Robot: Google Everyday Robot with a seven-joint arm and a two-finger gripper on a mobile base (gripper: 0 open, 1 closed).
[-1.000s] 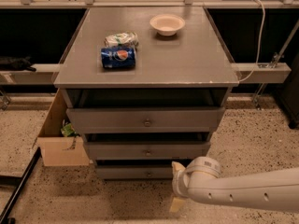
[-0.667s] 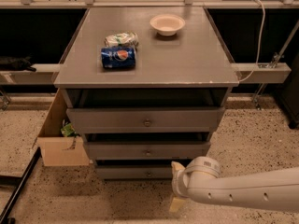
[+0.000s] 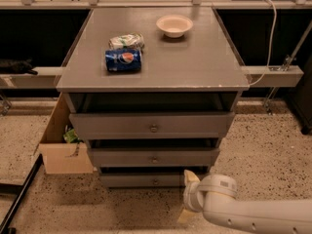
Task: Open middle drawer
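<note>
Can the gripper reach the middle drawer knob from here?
Probably yes. The gripper sits low before the right side of the cabinet, beside the bottom drawer. Nothing stands between it and the knob of the middle drawer, which faces outward, higher up at centre.

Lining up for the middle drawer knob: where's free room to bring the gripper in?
Bare floor between the cardboard box and the open gripper, low right by the bottom drawer. The middle drawer front is unblocked. Crowded only left, by the box.

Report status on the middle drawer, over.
Tool open, low at cabinet's right front, by bottom drawer. Middle drawer untouched. Nothing blocking its knob.
</note>
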